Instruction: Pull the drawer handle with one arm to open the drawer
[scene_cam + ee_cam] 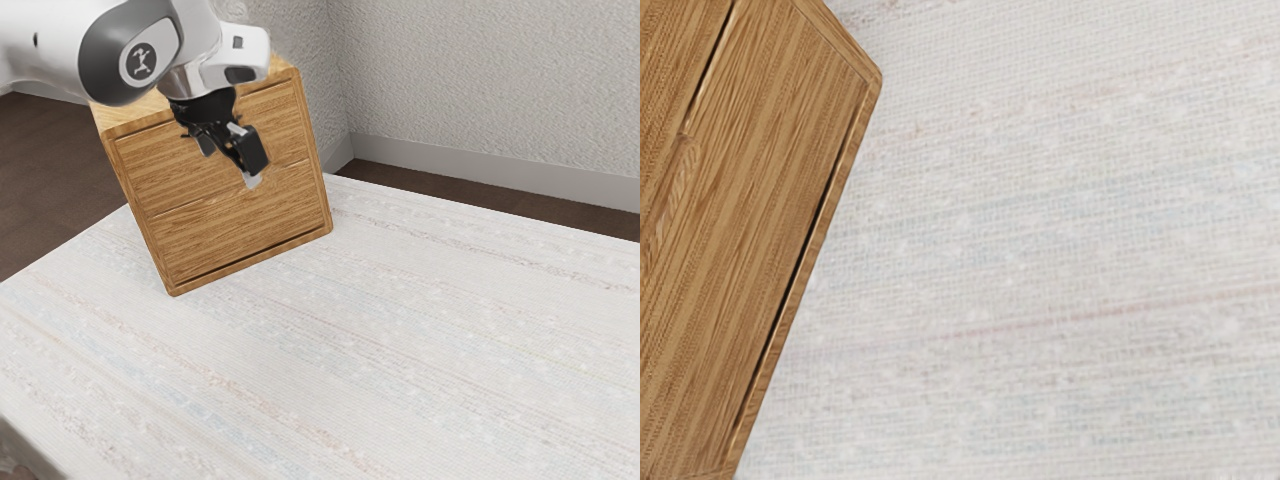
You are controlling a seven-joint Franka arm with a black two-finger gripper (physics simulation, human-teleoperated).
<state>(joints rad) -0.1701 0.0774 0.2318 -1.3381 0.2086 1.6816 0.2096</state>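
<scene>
One claw before upper drawer | claw spread or pinched: cannot tell | cabinet on table

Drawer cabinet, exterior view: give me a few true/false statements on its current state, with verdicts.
1. The cabinet stands on the table. True.
2. One drawer is pulled far out. False: the drawer fronts sit flush with the cabinet.
3. The gripper is in front of the cabinet's front face. True.
4. The cabinet is white metal. False: it is brown wood.
</scene>
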